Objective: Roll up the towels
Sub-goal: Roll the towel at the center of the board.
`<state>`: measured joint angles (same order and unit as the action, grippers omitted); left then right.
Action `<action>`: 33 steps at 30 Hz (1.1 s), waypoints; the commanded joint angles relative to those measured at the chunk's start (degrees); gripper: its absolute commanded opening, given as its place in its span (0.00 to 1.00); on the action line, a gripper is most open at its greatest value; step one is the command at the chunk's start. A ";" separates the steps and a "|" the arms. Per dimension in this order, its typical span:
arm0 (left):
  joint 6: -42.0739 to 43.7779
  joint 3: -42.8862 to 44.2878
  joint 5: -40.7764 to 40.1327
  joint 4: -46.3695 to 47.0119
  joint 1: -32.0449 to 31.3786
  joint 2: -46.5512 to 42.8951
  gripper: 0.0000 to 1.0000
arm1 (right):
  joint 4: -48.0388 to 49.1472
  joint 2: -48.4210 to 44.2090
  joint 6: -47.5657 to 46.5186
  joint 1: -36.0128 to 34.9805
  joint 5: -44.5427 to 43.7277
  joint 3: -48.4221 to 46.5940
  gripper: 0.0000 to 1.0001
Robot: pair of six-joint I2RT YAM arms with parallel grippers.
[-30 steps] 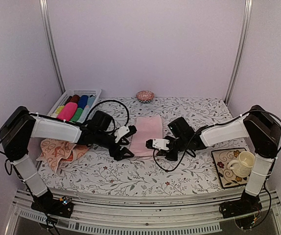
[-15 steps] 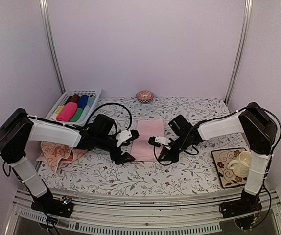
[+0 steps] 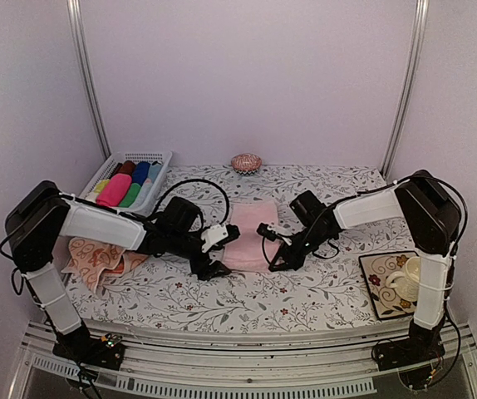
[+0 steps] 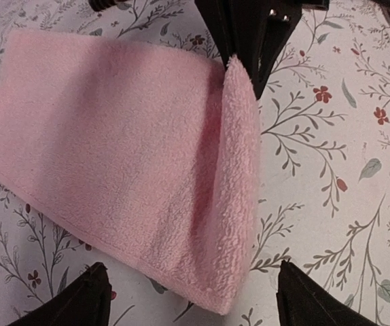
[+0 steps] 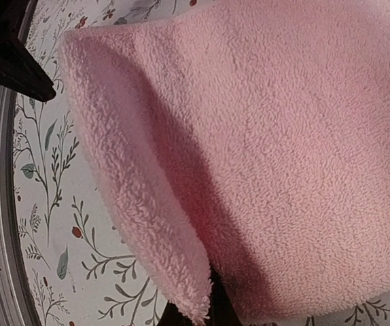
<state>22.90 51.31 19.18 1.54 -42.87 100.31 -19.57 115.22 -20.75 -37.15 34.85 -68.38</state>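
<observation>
Far left on the bench (image 3: 180,303), the peach patterned towel (image 3: 95,256) lies crumpled beside my left arm (image 3: 97,224), untouched. My only worry there is that the arm drags it along if I swing wide.

The left hand (image 4: 191,272) sits low at the left end of the near edge of the pink towel (image 4: 113,129). Its fingers are spread with the corner between them, gripping nothing. The pink towel lies mid-bench, flat except for that near edge, which is turned up into a single low fold (image 4: 239,176). The fold is loose and not yet a roll, so I judge we are at the very start of the first turn.

The right hand (image 4: 244,64) is at the other end of the edge. From the left wrist view its fingers look pinched on the tip of the fold, and the right wrist view shows one finger tucked under the terry.

As I see it, the main risk is that only one end is held. If I advance the right hand alone, the fold will likely skew into a cone, tight on the right and slack on the left. If I close the left hand too low, it may catch the bottom layer as well, or scrape the bench. Terry is soft and springy, so a shallow pinch could slip and let the fold flop open. The two hands are near each other, and pushing inward could knock them together.

Further right, the mug (image 3: 413,277) on its tray (image 3: 375,301) stands well apart from the work. I judge it at risk only if the right arm (image 3: 371,209) swings wide.
</observation>
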 commanded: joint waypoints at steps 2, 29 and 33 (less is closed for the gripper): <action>-0.19 3.16 -0.85 2.45 -0.68 3.21 0.80 | -4.43 4.12 1.80 0.82 -0.48 -2.31 0.03; -7.97 12.12 -4.49 -4.70 3.67 15.94 0.41 | -7.26 4.16 2.73 2.96 -3.03 -5.75 0.25; -8.01 12.80 -5.19 -6.17 3.50 17.13 0.39 | -7.39 1.25 2.87 3.11 -5.29 -6.61 0.38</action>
<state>14.94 63.70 17.15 0.27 -39.72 114.50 -25.06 118.28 -18.13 -35.42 37.17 -74.19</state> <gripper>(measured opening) 0.393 0.347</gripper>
